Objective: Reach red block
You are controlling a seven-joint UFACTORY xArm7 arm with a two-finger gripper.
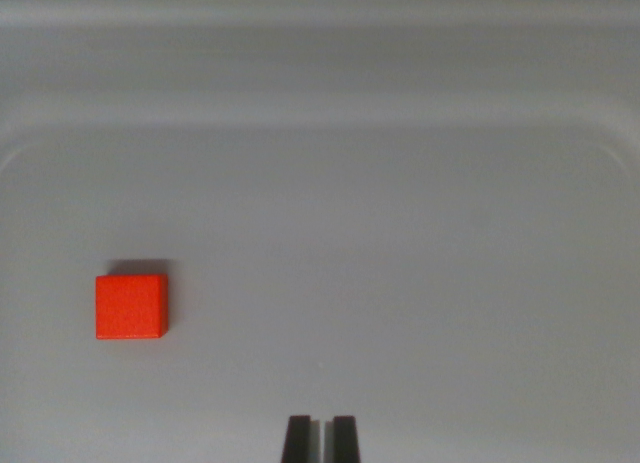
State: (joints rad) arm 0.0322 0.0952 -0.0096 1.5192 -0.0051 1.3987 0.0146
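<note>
step: reach, not yet at target | red block (131,307): flat on grey tray (420,233), toward its left edge in the wrist view | gripper (321,438): jaws nearly closed, narrow slit, holding nothing | advice: shift left, centre over block, open jaws before descending.

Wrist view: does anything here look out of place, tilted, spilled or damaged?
Nothing stands out. The red block lies flat and square on the grey tray, intact, apart from the pincer at the bottom edge.
</note>
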